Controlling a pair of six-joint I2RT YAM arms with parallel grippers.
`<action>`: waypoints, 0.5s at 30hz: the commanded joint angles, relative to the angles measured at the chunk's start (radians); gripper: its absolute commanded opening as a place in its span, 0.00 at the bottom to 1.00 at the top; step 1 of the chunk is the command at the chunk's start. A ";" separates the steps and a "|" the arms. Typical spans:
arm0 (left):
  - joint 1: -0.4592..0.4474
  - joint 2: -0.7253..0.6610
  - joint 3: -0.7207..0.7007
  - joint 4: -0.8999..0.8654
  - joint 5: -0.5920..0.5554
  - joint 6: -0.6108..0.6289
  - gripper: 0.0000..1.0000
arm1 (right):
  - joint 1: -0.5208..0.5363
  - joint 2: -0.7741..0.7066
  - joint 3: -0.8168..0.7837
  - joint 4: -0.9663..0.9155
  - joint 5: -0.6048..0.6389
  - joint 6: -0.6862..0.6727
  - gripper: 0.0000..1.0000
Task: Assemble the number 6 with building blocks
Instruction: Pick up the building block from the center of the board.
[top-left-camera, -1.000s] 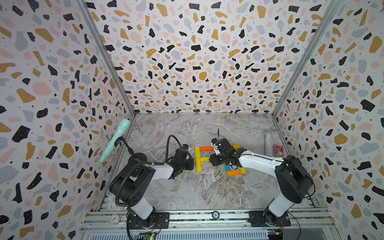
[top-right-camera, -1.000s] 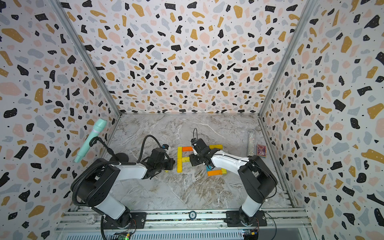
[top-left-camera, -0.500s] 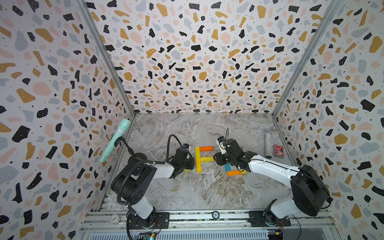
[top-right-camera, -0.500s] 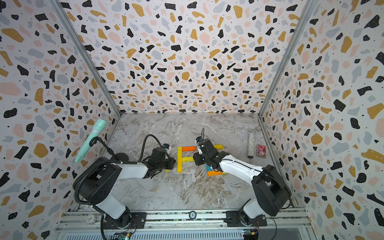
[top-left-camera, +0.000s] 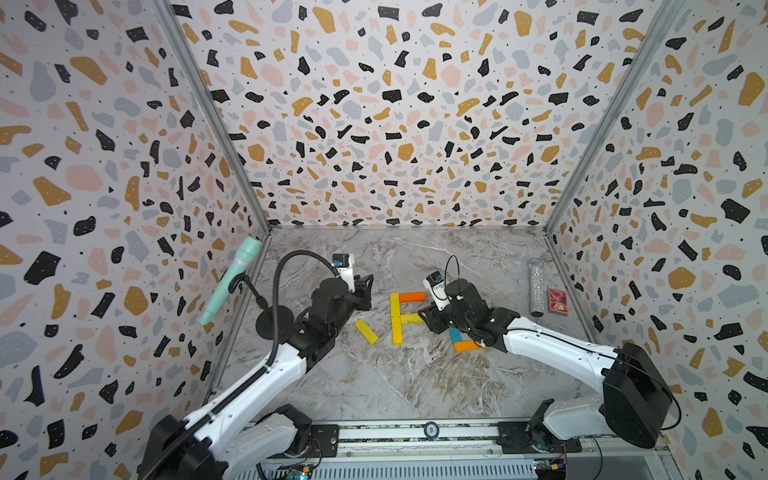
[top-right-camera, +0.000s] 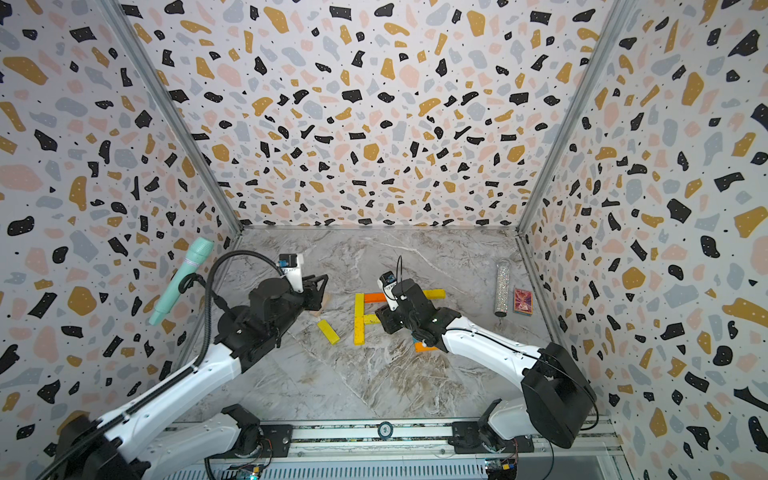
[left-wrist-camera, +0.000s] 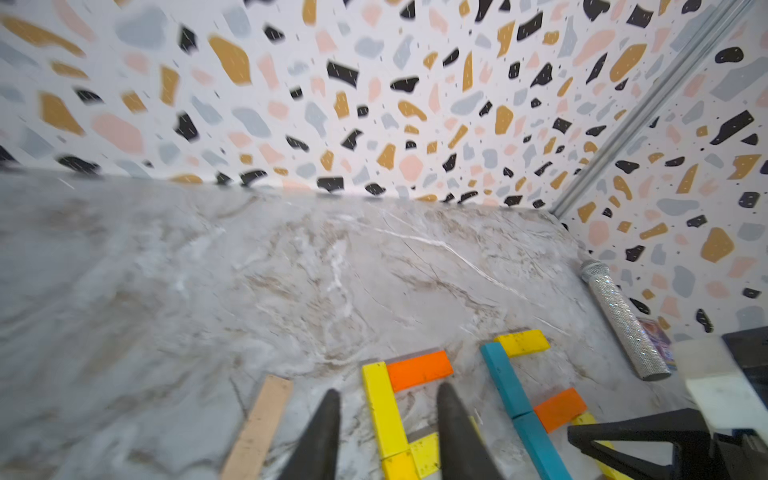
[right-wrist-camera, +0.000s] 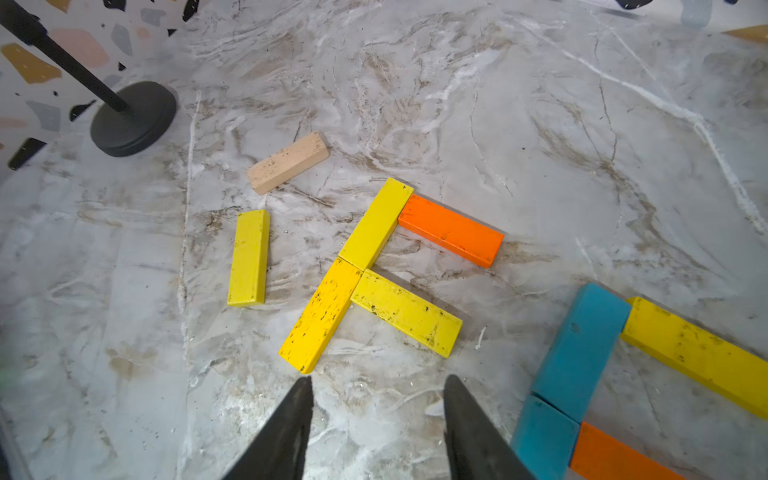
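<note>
Building blocks lie flat on the marble floor. A yellow column (top-left-camera: 396, 318) carries an orange block (top-left-camera: 412, 296) at its far end and a yellow bar (top-left-camera: 411, 318) at mid-height. One loose yellow block (top-left-camera: 366, 331) lies slanted to its left, and a beige block (right-wrist-camera: 287, 162) lies further back. To the right are teal blocks (right-wrist-camera: 582, 349), a long yellow block (right-wrist-camera: 694, 353) and an orange block (right-wrist-camera: 615, 457). My left gripper (left-wrist-camera: 388, 388) hangs open and empty high above the area of the beige block. My right gripper (right-wrist-camera: 378, 379) is open over bare floor, beside the yellow bar.
A mint microphone (top-left-camera: 230, 280) leans on a stand whose black round base (top-left-camera: 274, 322) sits at the left wall. A glittery tube (top-left-camera: 537, 286) and a red card box (top-left-camera: 557, 301) lie at the right wall. Patterned walls close in three sides.
My left gripper has opened and risen toward the back, leaving the loose yellow block lying left of the column. The right gripper has also risen, but less.
</note>
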 joint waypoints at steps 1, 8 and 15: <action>0.019 -0.145 -0.074 -0.098 -0.156 -0.013 0.61 | 0.067 0.049 0.084 -0.027 0.028 -0.048 0.55; 0.214 -0.312 -0.191 -0.100 -0.107 -0.091 1.00 | 0.187 0.270 0.272 -0.054 0.036 -0.083 0.56; 0.278 -0.286 -0.276 0.136 0.005 -0.193 0.99 | 0.236 0.380 0.349 0.001 0.006 -0.083 0.57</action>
